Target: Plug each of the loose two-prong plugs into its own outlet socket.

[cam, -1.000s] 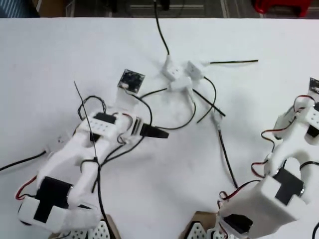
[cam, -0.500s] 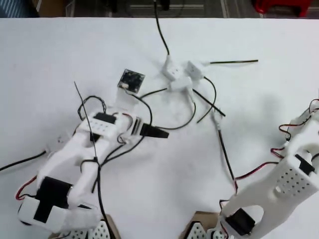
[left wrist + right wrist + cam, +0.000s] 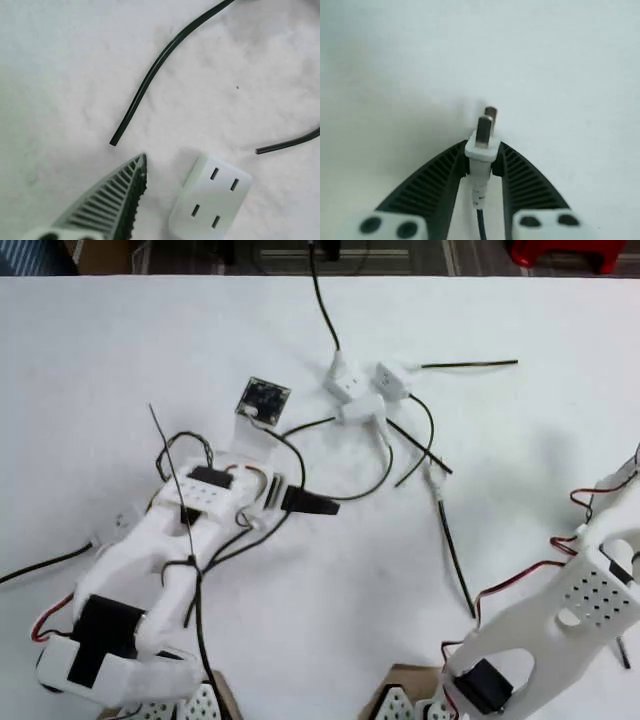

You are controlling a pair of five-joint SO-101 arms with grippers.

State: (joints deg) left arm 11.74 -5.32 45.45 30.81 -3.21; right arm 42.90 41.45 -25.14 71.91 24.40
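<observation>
One plug [image 3: 481,156] in right pincer [image 3: 482,148], likely well apart from outlets [image 3: 346,381]

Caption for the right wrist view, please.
Right gripper shut on a white two-prong plug, prongs pointing forward over the white table.

Three outlet blocks cluster at the far middle of the desk [image 3: 120,340]. The left outlet block [image 3: 343,380] is just beside the right outlet block [image 3: 392,380], and the front outlet block [image 3: 360,410] lies just before them. A cord [image 3: 322,300] runs from the cluster to the desk's far edge. A small square board [image 3: 265,400] lies left of the cluster. The left arm [image 3: 150,560] stretches across the front left, with the left gripper [image 3: 308,504] before the board. Near that gripper lie an outlet block [image 3: 210,197] and a cord end [image 3: 114,142]. A loose cord [image 3: 455,550] lies between the arms. The right arm [image 3: 560,620] stands front right. A plug [image 3: 479,160] sits in the right gripper [image 3: 483,147], prongs pointing away from the wrist.
</observation>
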